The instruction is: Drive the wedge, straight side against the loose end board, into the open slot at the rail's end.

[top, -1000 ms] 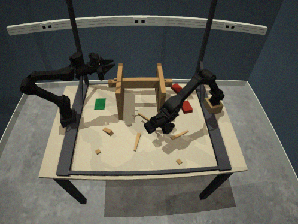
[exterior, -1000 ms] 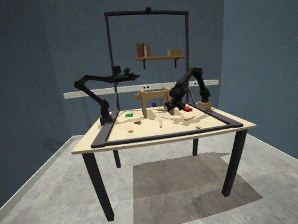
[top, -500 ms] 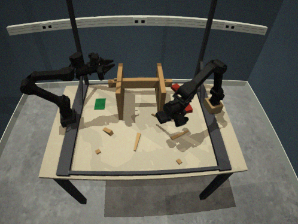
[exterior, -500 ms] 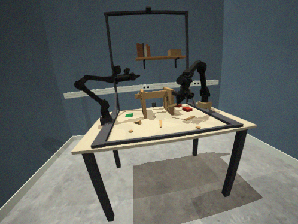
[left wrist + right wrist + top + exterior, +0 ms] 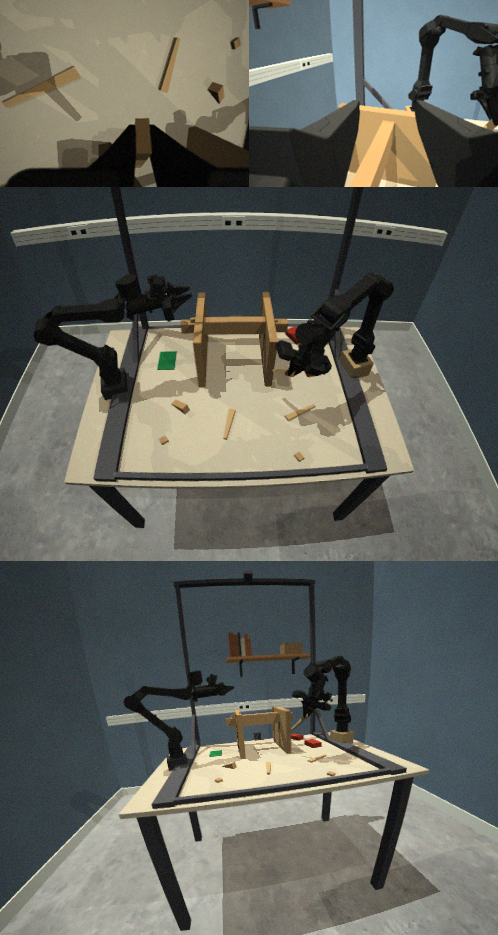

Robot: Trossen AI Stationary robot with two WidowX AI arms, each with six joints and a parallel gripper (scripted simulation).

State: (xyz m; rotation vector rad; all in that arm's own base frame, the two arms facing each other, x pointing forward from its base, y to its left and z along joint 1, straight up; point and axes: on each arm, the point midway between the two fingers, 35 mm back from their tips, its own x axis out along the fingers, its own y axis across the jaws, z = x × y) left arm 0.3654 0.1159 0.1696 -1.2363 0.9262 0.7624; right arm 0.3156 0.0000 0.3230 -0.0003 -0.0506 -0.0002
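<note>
My left gripper (image 5: 306,712) (image 5: 141,130) is shut on a long tan wedge (image 5: 299,722) (image 5: 143,139), which slants down from its fingers beside the picture-right end board (image 5: 269,352) (image 5: 283,731). The wedge does not touch the rail end. The picture-left end board (image 5: 200,352) (image 5: 241,736) also stands upright. The rail (image 5: 232,325) (image 5: 260,719) runs between them, its ends sticking out past both boards. The slots and any wedge in them are too small to tell clearly. My right gripper (image 5: 184,296) (image 5: 387,106) is open and empty, high beyond the picture-left board.
Red blocks (image 5: 292,333) (image 5: 313,743) lie near the picture-right board, partly under my left arm. Loose wedges (image 5: 229,423) (image 5: 300,412) (image 5: 169,67), a thicker block (image 5: 181,406) and small pieces (image 5: 163,440) (image 5: 299,457) lie in front. A green patch (image 5: 167,360) is at picture left.
</note>
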